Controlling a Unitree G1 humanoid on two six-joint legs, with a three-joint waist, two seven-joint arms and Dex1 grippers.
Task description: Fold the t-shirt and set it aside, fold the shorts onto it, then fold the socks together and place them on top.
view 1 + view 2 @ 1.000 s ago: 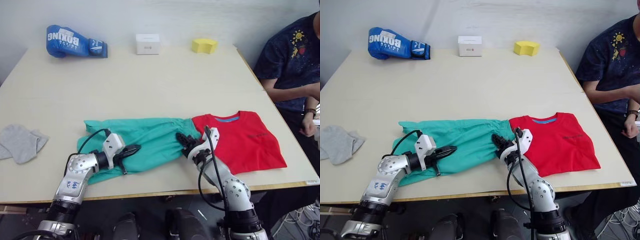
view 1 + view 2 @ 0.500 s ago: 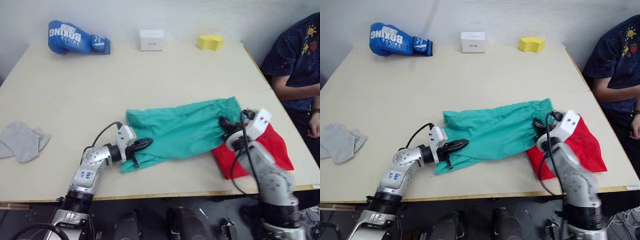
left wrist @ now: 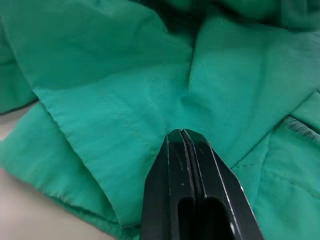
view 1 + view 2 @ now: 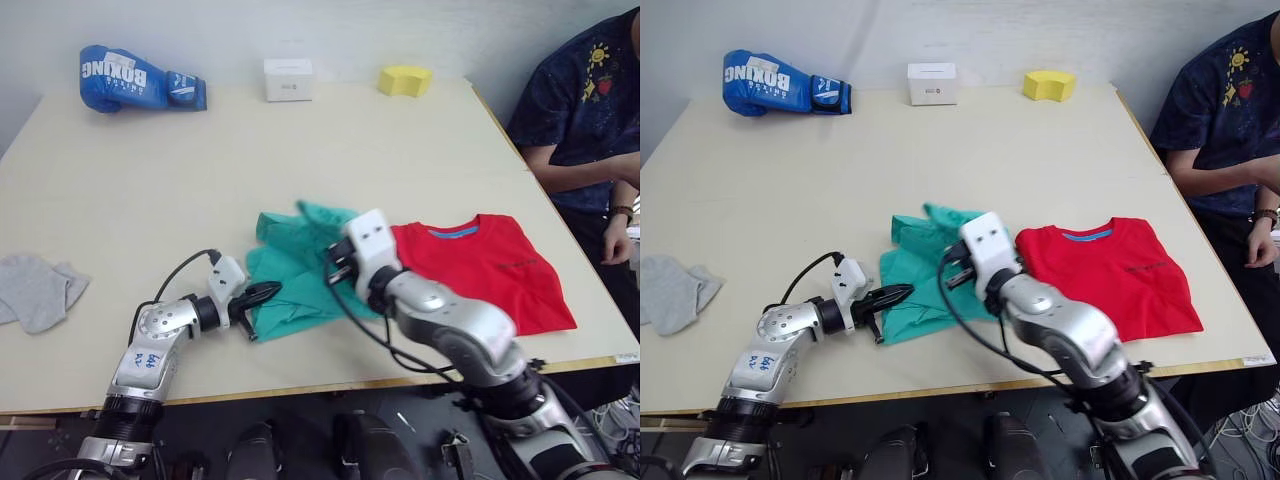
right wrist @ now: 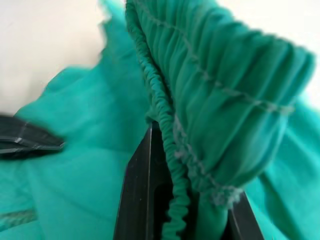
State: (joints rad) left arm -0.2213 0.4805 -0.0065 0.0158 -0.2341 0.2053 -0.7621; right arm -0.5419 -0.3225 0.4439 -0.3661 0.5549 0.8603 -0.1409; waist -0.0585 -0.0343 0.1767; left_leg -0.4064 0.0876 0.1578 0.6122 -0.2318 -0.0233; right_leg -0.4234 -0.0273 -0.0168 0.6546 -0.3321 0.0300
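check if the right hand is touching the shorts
Touching. In the right wrist view, the gathered waistband of the shorts is pinched between the right hand's fingers, with the fabric draped over them.

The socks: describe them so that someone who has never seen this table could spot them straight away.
Start at the beige table and go to its edge on the robot's far left, well away from the teal shorts and the red t-shirt near the front. The socks lie there as a small rumpled light grey heap. They are the only grey fabric on the table and much smaller than either garment.
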